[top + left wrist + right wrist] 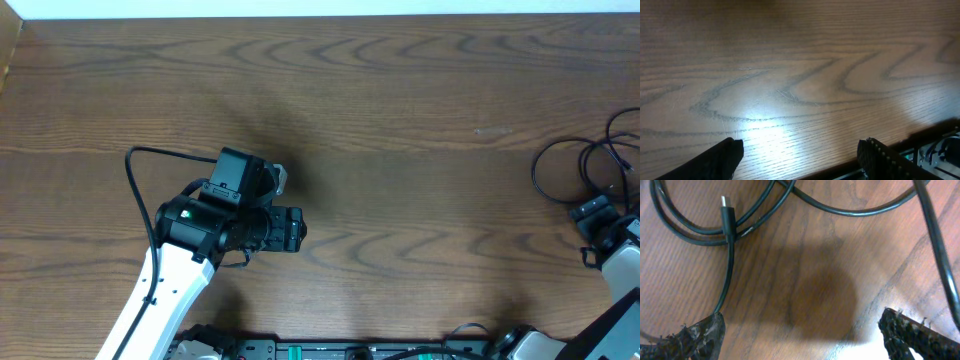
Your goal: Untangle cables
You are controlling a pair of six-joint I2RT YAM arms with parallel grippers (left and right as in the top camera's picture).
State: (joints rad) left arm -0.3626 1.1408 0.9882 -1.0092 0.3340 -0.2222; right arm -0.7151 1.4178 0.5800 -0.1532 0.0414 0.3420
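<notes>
Thin black cables (580, 160) lie looped together at the table's right edge. In the right wrist view the black cables (755, 222) cross and curve over the wood, and a small plug end (726, 211) lies on them. My right gripper (800, 330) is open and empty just in front of the cables; one strand runs under its left finger. My left gripper (800, 155) is open and empty over bare wood near the table's middle left, far from the cables. No white or grey cord shows.
The wooden table (400, 100) fills the overhead view. A thicker black wire (135, 175) runs along my left arm. A dark rail with electronics (350, 350) lies along the front edge.
</notes>
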